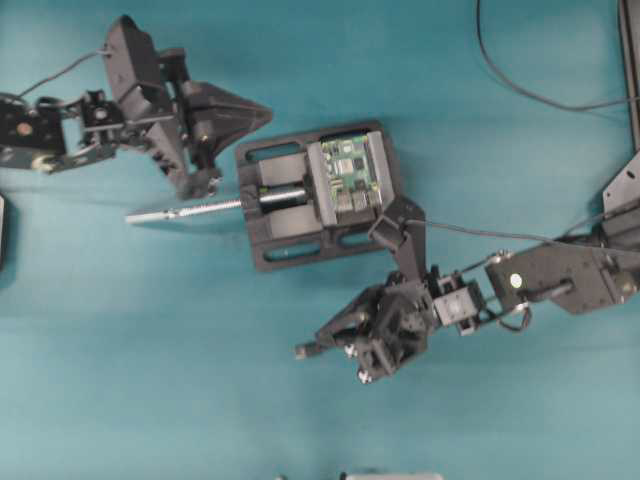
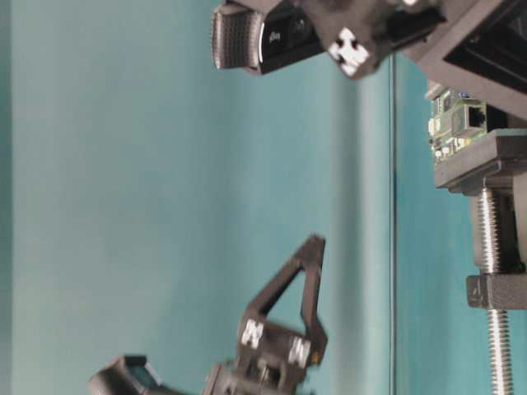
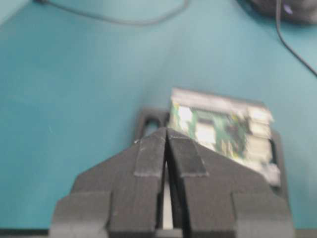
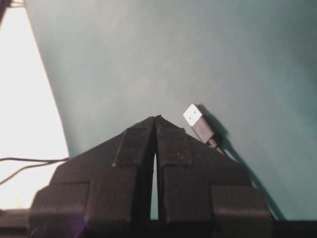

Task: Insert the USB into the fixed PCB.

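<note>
USB [image 4: 197,121]: is being shown lying on the teal table [image 4: 124,59], silver tip up, just beside the right gripper [image 4: 156,119], ungrasped. PCB [image 1: 352,172]: is being held clamped in a black vise [image 1: 290,245]. Right gripper: jaws are being kept clenched, empty. Left gripper [image 3: 167,133]: jaws are being kept clenched, empty, near the PCB.
</note>
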`<state>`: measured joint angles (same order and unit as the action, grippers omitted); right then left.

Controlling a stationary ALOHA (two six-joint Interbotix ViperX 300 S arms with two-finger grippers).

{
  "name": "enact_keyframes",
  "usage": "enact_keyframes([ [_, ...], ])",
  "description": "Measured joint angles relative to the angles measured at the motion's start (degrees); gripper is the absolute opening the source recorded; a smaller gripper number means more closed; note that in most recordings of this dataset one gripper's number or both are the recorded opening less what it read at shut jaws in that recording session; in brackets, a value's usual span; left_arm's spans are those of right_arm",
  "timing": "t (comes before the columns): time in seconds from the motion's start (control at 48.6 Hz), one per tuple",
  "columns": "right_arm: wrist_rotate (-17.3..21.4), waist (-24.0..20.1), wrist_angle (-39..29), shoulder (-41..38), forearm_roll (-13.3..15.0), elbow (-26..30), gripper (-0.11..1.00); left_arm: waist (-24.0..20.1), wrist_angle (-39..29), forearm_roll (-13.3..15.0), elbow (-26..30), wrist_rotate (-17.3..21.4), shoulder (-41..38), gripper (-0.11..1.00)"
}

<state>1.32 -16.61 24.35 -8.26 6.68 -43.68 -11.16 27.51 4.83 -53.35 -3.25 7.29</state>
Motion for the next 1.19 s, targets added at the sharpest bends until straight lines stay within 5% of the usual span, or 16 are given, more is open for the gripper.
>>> enact_keyframes([
  [0.123, -5.01, 0.0, -1.14, -0.09, 2.55, -0.09, 0.0, 0.35, -3.08, 0.0, -1.05, -0.09, 2.81, 0.12],
  [0.267, -17.75, 0.0, -1.58, 0.09, 7.73, -0.09, 0.0, 0.44, -3.6, 0.0, -1.58, -0.18, 4.92, 0.37],
  [0.391, -28.92, -0.18, -1.67, 0.62, 8.96, 0.0, 0.0, 0.44, -3.78, 0.0, -1.93, -0.18, 5.54, 0.54],
  [0.535, -40.69, 0.62, -1.85, 1.32, 9.05, 0.0, 0.0, 0.53, -4.04, -0.09, -2.11, -0.18, 5.54, 0.55],
  [0.781, -50.19, 2.02, -3.52, 2.9, 9.05, 1.14, 0.0, 0.62, -4.13, 0.0, -2.2, -0.18, 5.54, 0.55],
  [1.008, -66.27, 2.02, -4.92, 5.36, 9.05, 1.67, 0.0, 0.7, -4.22, -0.09, -2.2, -0.18, 5.54, 0.55],
  [1.193, -67.76, 1.93, -5.45, 5.45, 9.05, 1.58, 0.0, 1.14, -4.57, 0.0, -2.2, -0.18, 5.54, 0.55],
])
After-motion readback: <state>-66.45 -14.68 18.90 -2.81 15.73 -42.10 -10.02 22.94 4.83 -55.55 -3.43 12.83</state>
